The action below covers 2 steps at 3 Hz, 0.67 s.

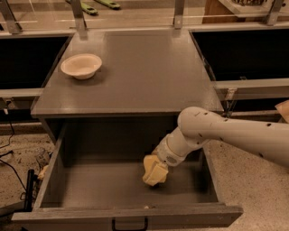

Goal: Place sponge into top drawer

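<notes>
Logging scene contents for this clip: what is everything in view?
cabinet top: one, grey, centre
bowl: one, cream, cabinet top, back left
top drawer: one, dark grey-brown, open below the cabinet top
handle: one, black, centre of the drawer front
sponge: one, pale yellow, inside the drawer at the claw
green items: two, far counter
arm: one, white, reaching in from the right
claw: one, cream, inside the drawer

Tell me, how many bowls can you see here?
1. The cream bowl sits on the cabinet top, near its left edge. None shows in the open top drawer, where the robot's jaws are with the sponge. More may be hidden.
</notes>
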### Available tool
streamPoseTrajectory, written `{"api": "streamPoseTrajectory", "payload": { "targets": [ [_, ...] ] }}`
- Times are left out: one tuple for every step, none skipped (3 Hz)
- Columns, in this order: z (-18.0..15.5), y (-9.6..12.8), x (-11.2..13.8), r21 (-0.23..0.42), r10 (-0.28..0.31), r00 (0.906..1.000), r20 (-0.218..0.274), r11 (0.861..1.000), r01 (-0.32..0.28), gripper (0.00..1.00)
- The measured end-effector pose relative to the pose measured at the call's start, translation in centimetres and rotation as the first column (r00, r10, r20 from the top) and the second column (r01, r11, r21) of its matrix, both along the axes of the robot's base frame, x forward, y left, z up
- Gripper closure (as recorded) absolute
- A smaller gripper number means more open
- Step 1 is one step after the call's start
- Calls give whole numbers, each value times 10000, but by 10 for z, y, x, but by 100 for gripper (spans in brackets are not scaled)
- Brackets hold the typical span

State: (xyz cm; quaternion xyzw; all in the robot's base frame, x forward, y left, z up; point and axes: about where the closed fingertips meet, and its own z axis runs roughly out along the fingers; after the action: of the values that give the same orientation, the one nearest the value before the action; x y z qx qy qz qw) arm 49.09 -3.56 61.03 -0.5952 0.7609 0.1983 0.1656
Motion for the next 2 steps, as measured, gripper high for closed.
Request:
{"api": "streamPoseTrajectory", "payload": {
  "targets": [
    [0,0,-2,-54,-6,10000,75,10000,7,100],
    [0,0,-2,-54,-6,10000,75,10000,6,83]
  ]
}}
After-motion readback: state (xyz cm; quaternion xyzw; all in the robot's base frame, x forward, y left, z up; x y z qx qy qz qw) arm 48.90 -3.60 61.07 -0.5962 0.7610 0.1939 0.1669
